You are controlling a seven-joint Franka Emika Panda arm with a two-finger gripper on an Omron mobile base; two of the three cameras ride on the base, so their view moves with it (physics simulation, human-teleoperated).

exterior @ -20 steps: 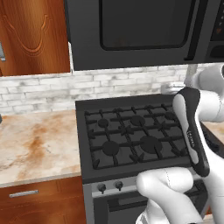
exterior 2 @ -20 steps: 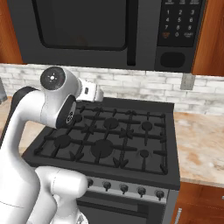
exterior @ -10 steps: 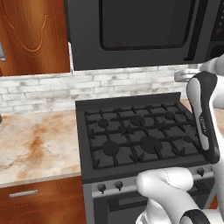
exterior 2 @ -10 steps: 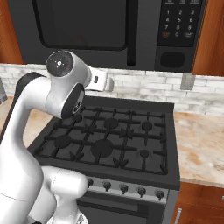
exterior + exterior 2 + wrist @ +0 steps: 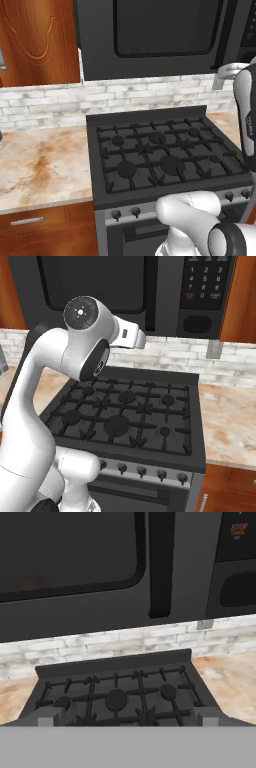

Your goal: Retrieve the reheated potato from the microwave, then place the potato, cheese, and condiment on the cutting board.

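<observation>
The microwave point(image 5: 150, 35) point(image 5: 125, 286) hangs above the stove with its dark window door point(image 5: 65, 552) closed. Its vertical handle point(image 5: 160, 562) stands right of the window, and the keypad point(image 5: 207, 281) is at the far right. My gripper point(image 5: 127, 718) is held in the air over the stove, a little below the door and pointing at the microwave. Its fingertips point(image 5: 49, 717) stand wide apart, open, with nothing between them. A faint brownish smudge shows through the window; I cannot tell whether it is the potato. Cheese, condiment and cutting board are out of view.
A black gas stove point(image 5: 165, 155) point(image 5: 125, 416) with grates lies under the microwave. Marbled counters flank it on the left point(image 5: 40, 160) and on the right point(image 5: 230, 416). Wooden cabinets point(image 5: 35, 40) stand beside the microwave, and a white brick wall point(image 5: 50, 102) is behind.
The arm has risen and swung its hand up from over the stove towards the microwave door. The microwave door has stayed closed.
</observation>
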